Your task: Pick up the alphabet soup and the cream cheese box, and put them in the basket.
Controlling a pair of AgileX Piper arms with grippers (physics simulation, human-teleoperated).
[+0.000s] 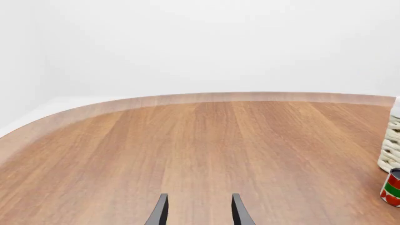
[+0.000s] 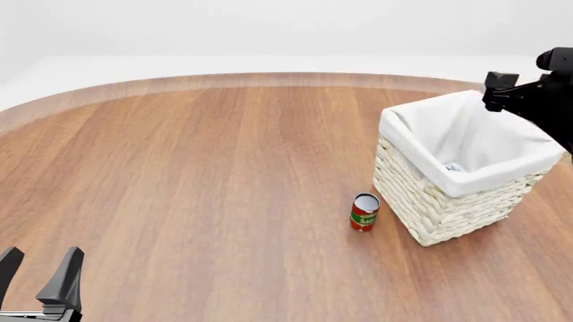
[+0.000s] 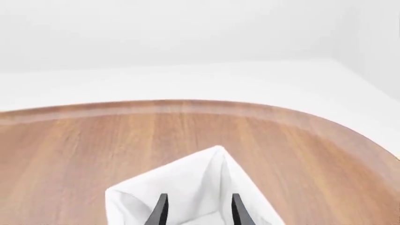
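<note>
The basket (image 2: 447, 208) stands at the right of the table, its white lining (image 3: 187, 183) folded over the rim. On its floor lies a small pale bluish thing (image 2: 455, 167); I cannot tell what it is. The alphabet soup and the cream cheese box are otherwise out of view. My right gripper (image 3: 198, 211) hangs open over the basket's mouth with nothing between its fingers; the front view shows its arm (image 2: 537, 100) above the basket's far right rim. My left gripper (image 2: 37, 268) is open and empty, low at the near left, far from the basket.
A slim red and green can (image 2: 363, 212) stands upright just left of the basket's near corner, also seen in the left wrist view as the can (image 1: 392, 187) beside the basket's wicker wall (image 1: 390, 150). The table's curved far edge (image 2: 268, 77) runs across the back.
</note>
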